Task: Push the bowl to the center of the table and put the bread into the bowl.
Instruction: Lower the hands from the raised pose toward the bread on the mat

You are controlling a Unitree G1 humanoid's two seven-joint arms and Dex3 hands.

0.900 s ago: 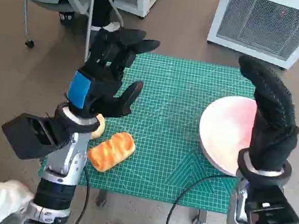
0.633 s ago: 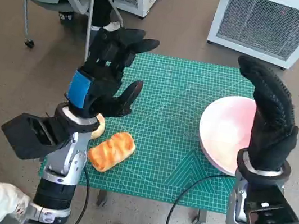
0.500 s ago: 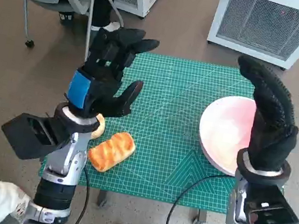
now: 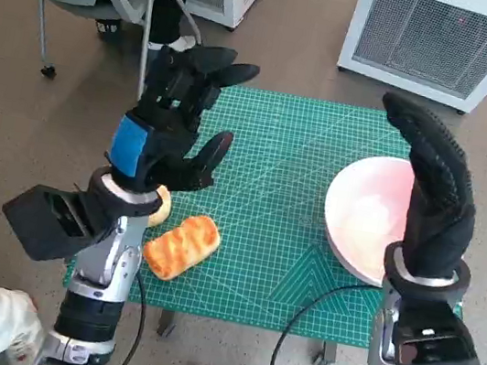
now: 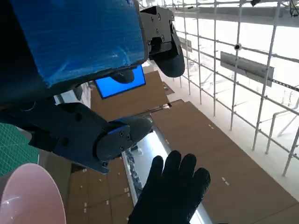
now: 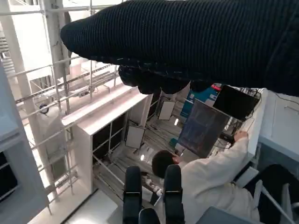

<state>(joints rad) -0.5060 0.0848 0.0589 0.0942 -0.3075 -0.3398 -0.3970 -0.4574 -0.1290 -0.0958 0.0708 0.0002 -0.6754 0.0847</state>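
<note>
While both hover empty, neither robot hand is spread wide.

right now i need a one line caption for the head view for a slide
Both hands raised and empty over the green mat: left hand above the bread, right hand beside the pink bowl at the table's right edge.

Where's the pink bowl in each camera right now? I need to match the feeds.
Head view: the pink bowl sits at the mat's right edge, partly behind the right hand.
Left wrist view: only a slice of its rim shows in the lower left corner.
Right wrist view: not in it.
Shared landmark: the right hand in its black glove, seen in all three.
</note>
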